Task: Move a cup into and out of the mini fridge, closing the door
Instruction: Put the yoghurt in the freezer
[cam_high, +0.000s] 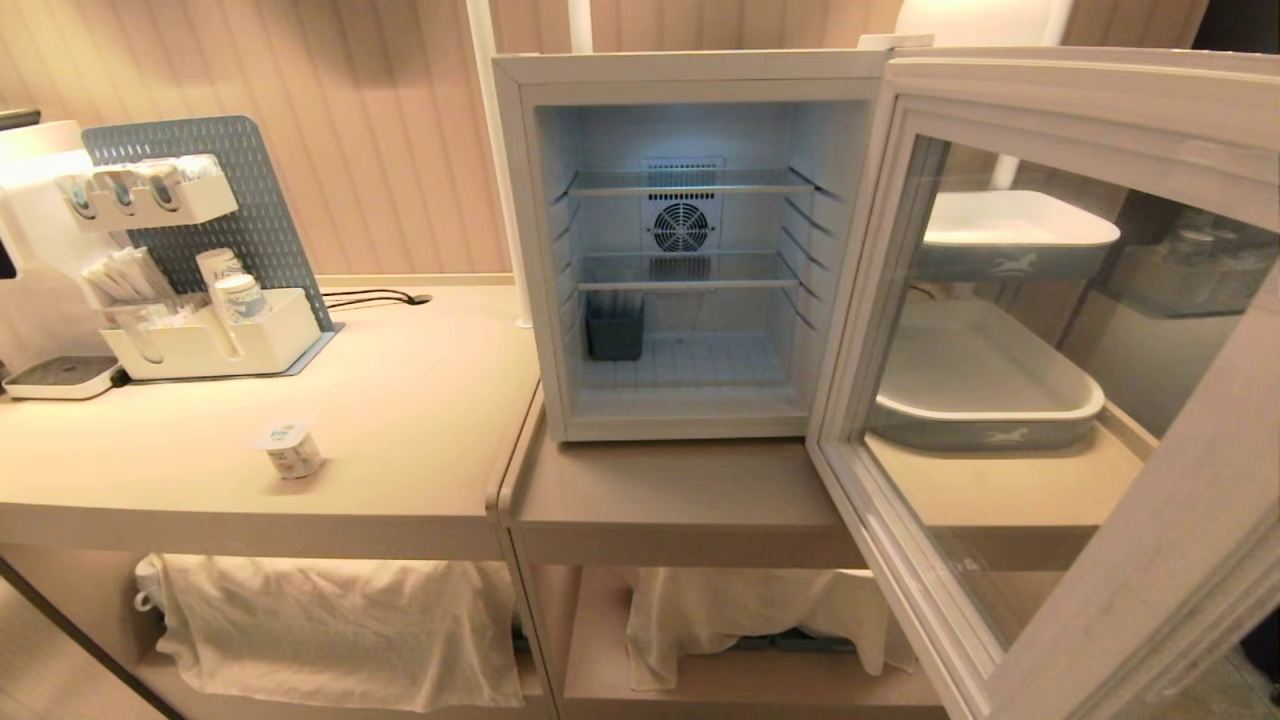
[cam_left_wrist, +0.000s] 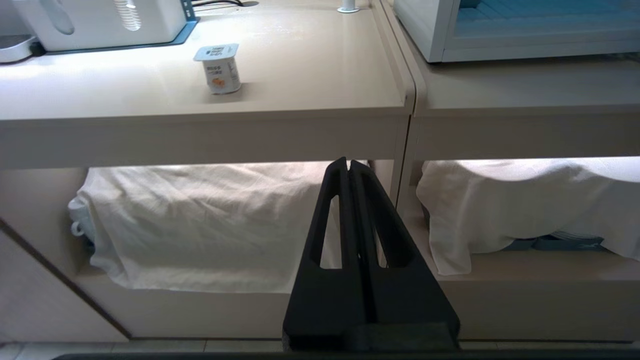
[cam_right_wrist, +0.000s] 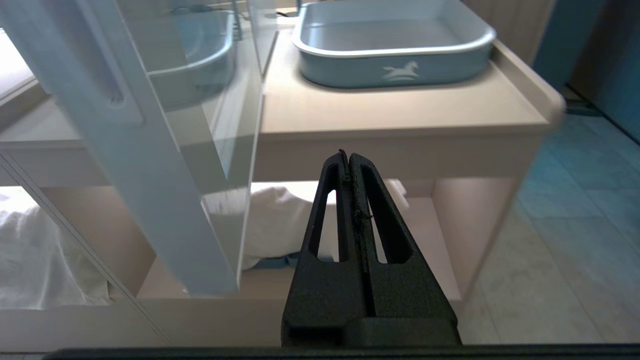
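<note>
A tiny white cup (cam_high: 289, 450) with a foil lid and orange label (cam_left_wrist: 219, 68) stands alone on the left counter near its front edge. The white mini fridge (cam_high: 680, 240) stands open on the counter beside it, lit inside, with its clear shelves bare. Its glass door (cam_high: 1010, 400) is swung wide toward me on the right (cam_right_wrist: 150, 165). Neither arm shows in the head view. My left gripper (cam_left_wrist: 348, 162) hangs shut and empty below the counter front, well short of the cup. My right gripper (cam_right_wrist: 345, 156) is shut and empty, low, just right of the open door.
A grey pegboard organiser (cam_high: 200, 260) with paper cups and sachets stands at the back left. A dark small bin (cam_high: 614, 328) sits on the fridge floor. A blue-grey tray (cam_right_wrist: 395, 47) lies right of the fridge. White cloths (cam_high: 330, 620) cover the lower shelves.
</note>
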